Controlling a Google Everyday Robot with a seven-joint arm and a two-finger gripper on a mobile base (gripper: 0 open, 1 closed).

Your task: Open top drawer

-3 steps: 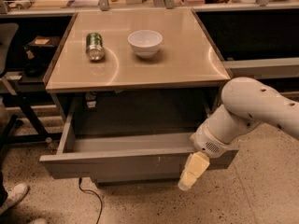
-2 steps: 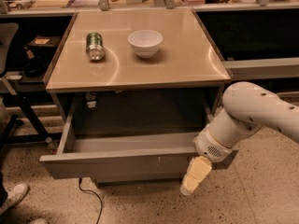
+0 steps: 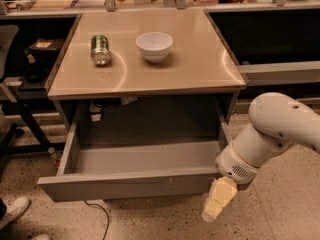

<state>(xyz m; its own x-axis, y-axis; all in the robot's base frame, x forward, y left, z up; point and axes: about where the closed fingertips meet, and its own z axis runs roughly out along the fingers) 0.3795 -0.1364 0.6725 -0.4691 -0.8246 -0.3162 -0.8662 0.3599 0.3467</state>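
The top drawer (image 3: 125, 185) is pulled out from under the tan table, and its grey inner tray (image 3: 145, 156) shows with nothing in it. The drawer's flat grey front faces me along the bottom. My gripper (image 3: 218, 207), pale yellow at the end of the white arm (image 3: 270, 134), hangs just below and to the right of the right end of the drawer front. It points down towards the floor and holds nothing that I can see.
A green can (image 3: 100, 49) lies on its side and a white bowl (image 3: 155, 45) stands on the table top (image 3: 200, 69). A dark chair (image 3: 7, 84) and a shoe (image 3: 15, 210) are at the left. A cable (image 3: 100, 215) lies on the floor, and a shelf bar (image 3: 280, 72) runs along the right.
My gripper has moved a little down and to the right, still by the right end of the drawer front. The drawer is pulled out a little further than before.
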